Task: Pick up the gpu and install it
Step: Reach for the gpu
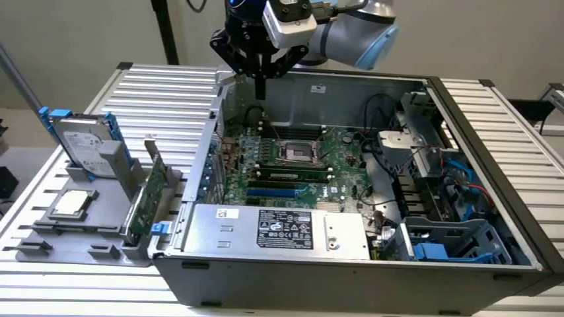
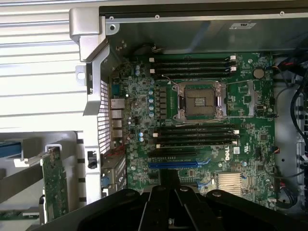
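Your pincer (image 1: 261, 84) pressed together, empty, hovers over case (image 1: 291, 271) back edge. gpu (image 1: 155, 191) on edge in rack (image 1: 53, 247), exterior view's left of case, close beside it; long axis parallels case wall.

Behind your setup runs a plain, pale beige wall (image 1: 79, 33), evenly lit. A black upright post (image 1: 166, 30) stands against it, toward the exterior view's left. Everything rests on a worktop (image 1: 168, 82) of ribbed silver metal slats that catch a bright glare. What looks like pale floor (image 1: 10, 155) shows past its edge on the exterior view's left.
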`<state>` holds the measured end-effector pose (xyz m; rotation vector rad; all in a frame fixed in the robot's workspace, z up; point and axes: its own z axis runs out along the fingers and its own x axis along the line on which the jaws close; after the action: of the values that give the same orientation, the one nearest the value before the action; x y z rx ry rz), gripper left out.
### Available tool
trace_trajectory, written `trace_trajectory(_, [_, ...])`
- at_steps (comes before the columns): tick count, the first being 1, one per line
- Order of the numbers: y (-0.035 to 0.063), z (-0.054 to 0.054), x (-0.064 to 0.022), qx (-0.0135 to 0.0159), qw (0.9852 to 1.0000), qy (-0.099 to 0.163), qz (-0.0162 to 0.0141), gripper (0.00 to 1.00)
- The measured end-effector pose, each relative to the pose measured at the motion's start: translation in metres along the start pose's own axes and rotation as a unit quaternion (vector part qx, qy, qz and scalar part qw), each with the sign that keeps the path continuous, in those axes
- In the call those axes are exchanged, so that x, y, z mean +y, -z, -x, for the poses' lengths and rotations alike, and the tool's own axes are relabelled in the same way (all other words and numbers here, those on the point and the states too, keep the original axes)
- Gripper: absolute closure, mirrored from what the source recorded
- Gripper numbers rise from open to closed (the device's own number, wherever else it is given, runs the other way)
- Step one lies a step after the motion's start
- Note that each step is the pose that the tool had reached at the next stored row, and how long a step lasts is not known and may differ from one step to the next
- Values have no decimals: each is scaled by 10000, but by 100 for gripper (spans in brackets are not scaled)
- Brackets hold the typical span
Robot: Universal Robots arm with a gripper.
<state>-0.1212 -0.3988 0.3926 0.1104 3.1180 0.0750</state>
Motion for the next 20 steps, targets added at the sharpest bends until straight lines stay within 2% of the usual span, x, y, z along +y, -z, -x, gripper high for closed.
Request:
trace_trajectory(6, [0,-5,-2,0,10000,-1,0,89])
trace_trajectory(8, [3,-40,-36,0,10000,-1,-1,89])
trace_trajectory(14, [13,-274,-178,0,10000,0,0,89])
trace_trajectory(20, [20,-537,-277,0,10000,0,-2,89])
